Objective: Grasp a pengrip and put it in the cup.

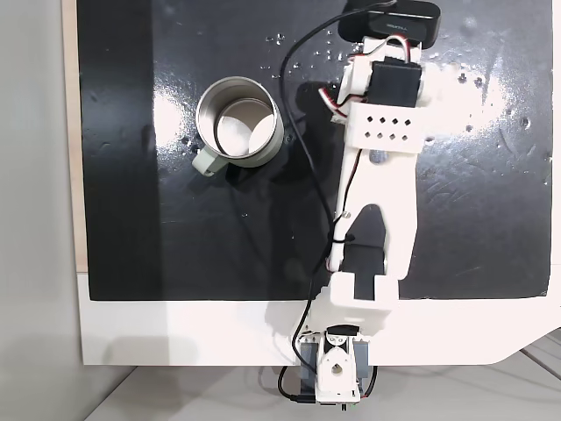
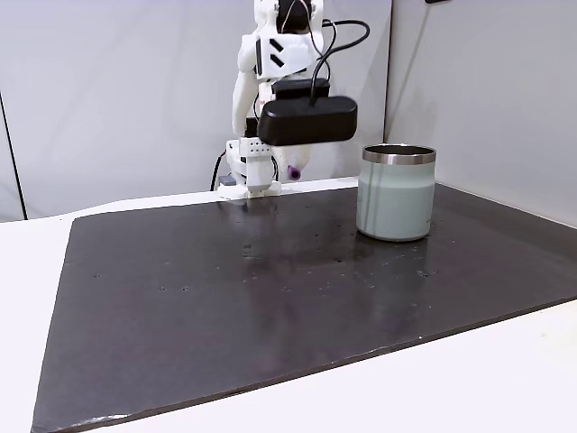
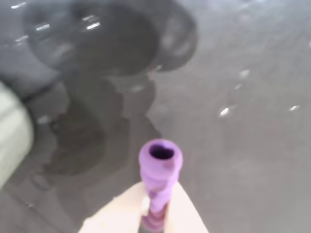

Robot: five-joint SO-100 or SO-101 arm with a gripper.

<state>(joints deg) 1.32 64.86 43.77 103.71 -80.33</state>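
In a fixed view I see the cup (image 1: pixel 239 121) upright on the black mat (image 1: pixel 123 219), toward the worktop's (image 1: pixel 175 333) far left side. To its right, in the wrist view, my hand (image 3: pixel 156 211) is clamped on the pengrip (image 3: pixel 159 177), held above the mat.

White plastic arm (image 1: pixel 379 219) of boxy printed links; black servo block (image 1: pixel 396 83) set in upper link; perforated plate (image 1: pixel 386 130) with two rows of small holes. Black cables (image 1: pixel 302 140) along links, red-and-white wires (image 1: pixel 331 98) near servo. Black oblong camera (image 2: pixel 306 120) mounted at wrist.
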